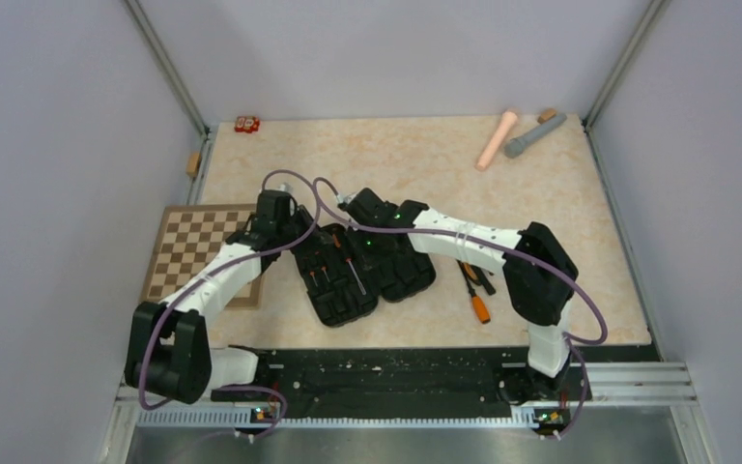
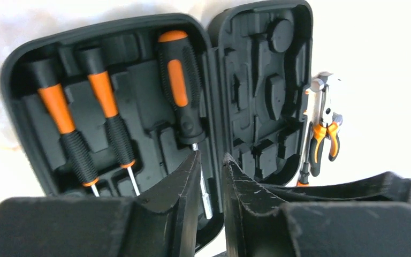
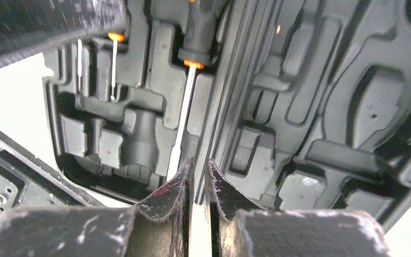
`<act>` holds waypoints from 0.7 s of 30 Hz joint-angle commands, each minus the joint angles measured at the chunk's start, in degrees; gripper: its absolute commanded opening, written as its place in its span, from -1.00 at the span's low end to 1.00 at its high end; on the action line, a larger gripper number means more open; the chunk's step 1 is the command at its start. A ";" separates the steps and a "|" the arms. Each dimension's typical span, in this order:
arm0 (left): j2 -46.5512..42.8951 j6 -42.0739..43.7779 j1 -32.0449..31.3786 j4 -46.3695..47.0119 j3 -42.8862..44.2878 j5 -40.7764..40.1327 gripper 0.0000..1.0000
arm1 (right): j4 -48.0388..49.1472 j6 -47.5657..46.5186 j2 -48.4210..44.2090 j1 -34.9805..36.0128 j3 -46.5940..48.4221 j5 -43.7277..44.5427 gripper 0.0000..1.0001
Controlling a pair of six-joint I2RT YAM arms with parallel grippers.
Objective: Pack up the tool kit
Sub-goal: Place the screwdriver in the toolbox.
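Left fingers (image 2: 182, 179) pinched nearly together, empty, tips over big screwdriver (image 2: 177, 80). Right fingers (image 3: 172, 186) likewise, a sliver apart; contact with its shaft unclear. Tool case (image 1: 343, 304) lies open on tabletop (image 1: 396, 164). Left wrist view alone shows pliers (image 2: 325, 140) just beside it.

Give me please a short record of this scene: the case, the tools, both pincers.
case: black rounded plastic clamshell case, open on the beige table
packed: three orange-and-black screwdrivers in one half; other half empty
unpacked: orange-handled pliers on the table beside the case
left pincer: over the case, nearly closed, nothing held
right pincer: over the case, nearly closed, grip unclear
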 commanded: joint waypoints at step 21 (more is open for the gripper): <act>14.39 -0.25 -3.08 7.34 7.88 1.57 -0.59 | 9.95 5.86 -7.13 1.59 -10.25 -6.41 -0.66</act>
